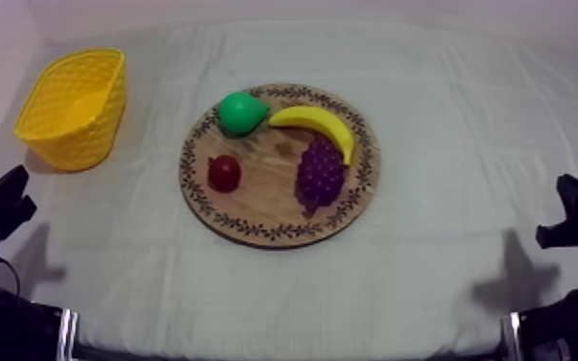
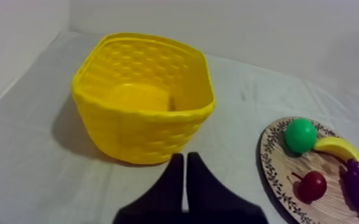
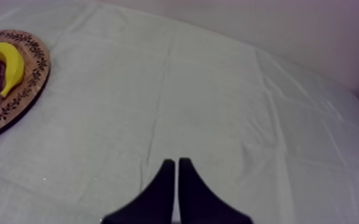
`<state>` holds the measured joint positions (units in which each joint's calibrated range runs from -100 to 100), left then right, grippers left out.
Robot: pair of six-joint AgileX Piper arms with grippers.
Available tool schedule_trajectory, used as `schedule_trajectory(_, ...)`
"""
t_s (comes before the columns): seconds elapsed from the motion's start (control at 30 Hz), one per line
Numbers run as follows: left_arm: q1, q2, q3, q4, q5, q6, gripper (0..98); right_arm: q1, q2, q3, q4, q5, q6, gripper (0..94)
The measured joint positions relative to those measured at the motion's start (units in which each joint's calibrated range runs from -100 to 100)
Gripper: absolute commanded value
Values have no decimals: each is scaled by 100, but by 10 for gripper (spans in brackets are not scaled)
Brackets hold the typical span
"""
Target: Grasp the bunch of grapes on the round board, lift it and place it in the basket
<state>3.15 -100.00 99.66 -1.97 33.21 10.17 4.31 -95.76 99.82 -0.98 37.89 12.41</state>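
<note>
The bunch of grapes (image 1: 320, 175) lay on the wooden board (image 1: 272, 231) at the middle of the desk (image 1: 466, 125), on the board's right side just beside the banana (image 1: 317, 123). Pear (image 1: 241, 111) & small red fruit (image 1: 224, 173) sat on its left. The yellow basket (image 1: 72, 108) stood near the desk's far-left corner. Your left claw (image 2: 185, 157) & right claw (image 3: 176, 162) were each clenched on nothing, at the near corners.

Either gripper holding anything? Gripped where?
Nothing held. Left gripper and right gripper are both shut on nothing; the bunch of grapes lies on the wooden board.
</note>
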Motion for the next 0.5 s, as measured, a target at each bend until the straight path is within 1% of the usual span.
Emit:
schedule_trajectory(0.33, 16, 0, 0, 0, 0, 0, 0, 0, 0, 0, 0, 0, 0, 3)
schedule_trajectory(0.5, 194, 0, 0, 0, 0, -9, 0, 0, 0, 0, 0, 0, 0, 3)
